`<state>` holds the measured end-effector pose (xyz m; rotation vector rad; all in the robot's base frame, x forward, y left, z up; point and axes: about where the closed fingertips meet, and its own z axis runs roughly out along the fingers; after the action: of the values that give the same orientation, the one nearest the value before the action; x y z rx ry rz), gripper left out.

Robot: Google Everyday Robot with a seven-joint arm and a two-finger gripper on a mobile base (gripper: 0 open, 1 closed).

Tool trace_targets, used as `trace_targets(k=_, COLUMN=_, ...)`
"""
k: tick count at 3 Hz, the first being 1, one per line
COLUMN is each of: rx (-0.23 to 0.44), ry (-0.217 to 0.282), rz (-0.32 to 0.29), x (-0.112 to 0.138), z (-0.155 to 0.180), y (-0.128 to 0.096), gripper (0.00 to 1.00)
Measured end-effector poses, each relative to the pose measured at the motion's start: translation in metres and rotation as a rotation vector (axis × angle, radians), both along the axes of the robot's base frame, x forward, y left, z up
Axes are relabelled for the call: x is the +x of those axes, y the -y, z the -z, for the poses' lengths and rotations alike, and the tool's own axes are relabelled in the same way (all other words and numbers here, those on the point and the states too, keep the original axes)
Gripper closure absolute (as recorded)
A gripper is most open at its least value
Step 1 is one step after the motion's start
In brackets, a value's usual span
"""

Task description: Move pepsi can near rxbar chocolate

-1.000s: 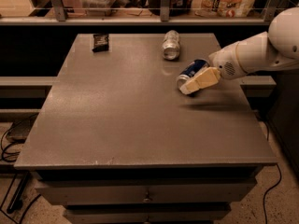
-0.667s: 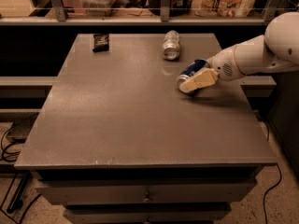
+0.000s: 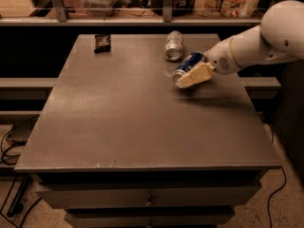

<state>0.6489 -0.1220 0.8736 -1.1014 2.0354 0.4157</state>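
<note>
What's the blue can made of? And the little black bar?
The blue can, lying between the gripper's fingers on the right of the table, looks like painted metal: its end shines silver. The black bar may be wrapped in plastic or foil: dark, dull.

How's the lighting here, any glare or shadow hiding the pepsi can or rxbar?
Camera view: dim, warm light, no strong glare; the gripper, closing around the pepsi can at the right rear of the table, casts a soft shadow beneath; the rxbar chocolate at far left is dark but distinguishable.
</note>
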Motion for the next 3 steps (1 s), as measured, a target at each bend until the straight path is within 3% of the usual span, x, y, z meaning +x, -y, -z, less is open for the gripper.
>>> trace_targets(k=1, rx=-0.030, ry=0.112, rz=-0.112, x=-0.008, z=-0.057, y=-0.039, gripper=0.88)
trace_targets(k=2, rx=-0.028, ry=0.115, rz=-0.118, x=-0.006, z=-0.055, y=-0.044, gripper=1.00)
trace_targets(k=3, rx=-0.010, ry=0.119, rz=-0.116, x=0.002, z=-0.050, y=-0.054, gripper=1.00)
